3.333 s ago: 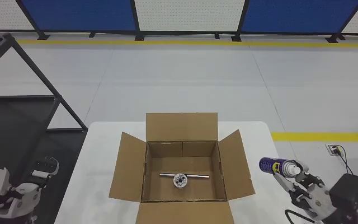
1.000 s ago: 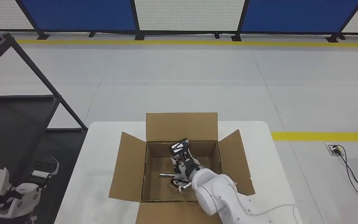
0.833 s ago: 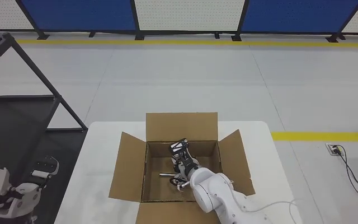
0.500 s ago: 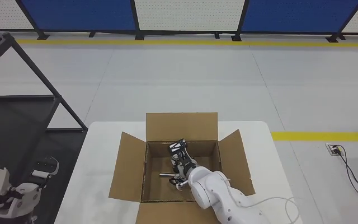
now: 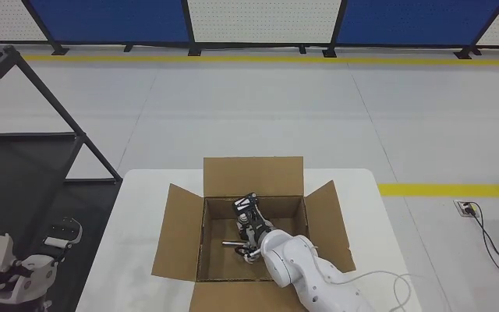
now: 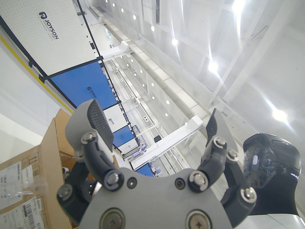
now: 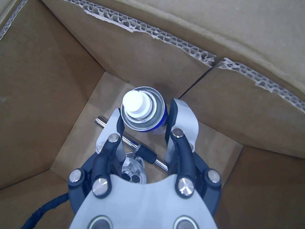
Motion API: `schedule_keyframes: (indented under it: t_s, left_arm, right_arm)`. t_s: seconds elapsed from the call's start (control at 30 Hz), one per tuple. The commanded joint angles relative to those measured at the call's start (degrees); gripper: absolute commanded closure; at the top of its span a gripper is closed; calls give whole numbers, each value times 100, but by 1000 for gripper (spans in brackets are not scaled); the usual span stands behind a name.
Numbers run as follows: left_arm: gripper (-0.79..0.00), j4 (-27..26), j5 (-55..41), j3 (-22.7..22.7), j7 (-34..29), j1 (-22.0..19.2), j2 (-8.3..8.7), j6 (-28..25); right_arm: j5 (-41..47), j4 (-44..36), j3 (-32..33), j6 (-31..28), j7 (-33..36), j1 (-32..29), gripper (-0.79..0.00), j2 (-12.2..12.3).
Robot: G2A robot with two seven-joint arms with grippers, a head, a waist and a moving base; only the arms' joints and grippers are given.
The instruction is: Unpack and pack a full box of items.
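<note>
Top view, table (image 5: 132, 234): white, carrying one cardboard box (image 5: 253, 178) with all four flaps folded outward.
Top view, right arm (image 5: 300, 273): comes in over the near flap and down into the box.
Top view, right gripper (image 5: 248, 214): low inside the box, close to the far wall and about midway along it.
Top view, steel rod (image 5: 231, 243): lies flat on the box floor. One end shows on the left side of the gripper, and the rest is covered by the arm.
Left wrist view, left gripper (image 6: 155, 113): points up at the hall ceiling (image 6: 190, 36). The fingers are spread wide with nothing between the ribbed pads.
Right wrist view, right gripper: the fingers are opening to let go of a spray can (image 7: 143, 110), one pad beside each flank.
Right wrist view, spray can: inside the box near the far wall, with its white nozzle and silver top facing the wrist camera and a band of blue body below. I cannot tell whether its base rests on the floor.
Right wrist view, steel rod: runs across the floor beneath the can and carries a short black collar.
Right wrist view, round metal hub (image 7: 133, 168): sits just beside the rod, partly hidden behind the finger links.
</note>
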Motion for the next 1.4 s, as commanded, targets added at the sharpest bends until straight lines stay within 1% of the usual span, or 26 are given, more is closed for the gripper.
schedule_keyframes:
  t_s: [0.0, 0.03, 0.1, 0.2, 0.27, 0.3, 0.43, 0.7, 0.8, 0.9, 1.0, 1.03, 1.1, 1.37]
  left_arm:
    - [-785, 0, 0, 0, 0, 0, 0, 0]
    - [-785, 0, 0, 0, 0, 0, 0, 0]
    - [-785, 0, 0, 0, 0, 0, 0, 0]
    - [-785, 0, 0, 0, 0, 0, 0, 0]
    - [-785, 0, 0, 0, 0, 0, 0, 0]
    - [-785, 0, 0, 0, 0, 0, 0, 0]
    - [-785, 0, 0, 0, 0, 0, 0, 0]
    - [-785, 0, 0, 0, 0, 0, 0, 0]
    - [-785, 0, 0, 0, 0, 0, 0, 0]
    - [-785, 0, 0, 0, 0, 0, 0, 0]
    - [-785, 0, 0, 0, 0, 0, 0, 0]
    - [-785, 0, 0, 0, 0, 0, 0, 0]
    - [-785, 0, 0, 0, 0, 0, 0, 0]
    - [-785, 0, 0, 0, 0, 0, 0, 0]
  right_arm:
    - [-38, -32, 38, -33, -10, -31, -529, -6]
    - [-59, -50, 61, -50, -7, -48, -594, -8]
    - [-121, -99, 102, -71, 2, -89, -640, -8]
    - [-208, -268, 206, -66, -5, -196, -680, 5]
    - [-314, -542, 319, -64, 9, -333, -776, 40]
    - [-395, -721, 396, -59, 27, -428, -785, 70]
    - [-770, -1693, 808, -110, 143, -976, -785, 229]
    - [-1342, -3711, 1642, -723, 203, -2265, -785, 519]
    - [-1419, -4516, 1984, -971, -21, -2766, -785, 603]
    - [-1237, -5243, 2469, -870, -508, -3395, -785, 660]
    - [-982, -5810, 2941, -953, -867, -3964, -785, 710]
    - [-821, -5973, 3091, -967, -1001, -4146, -785, 720]
    - [-362, -6017, 3429, -520, -1438, -4429, -785, 699]
    - [-362, -6017, 3429, -520, -1438, -4429, -785, 699]
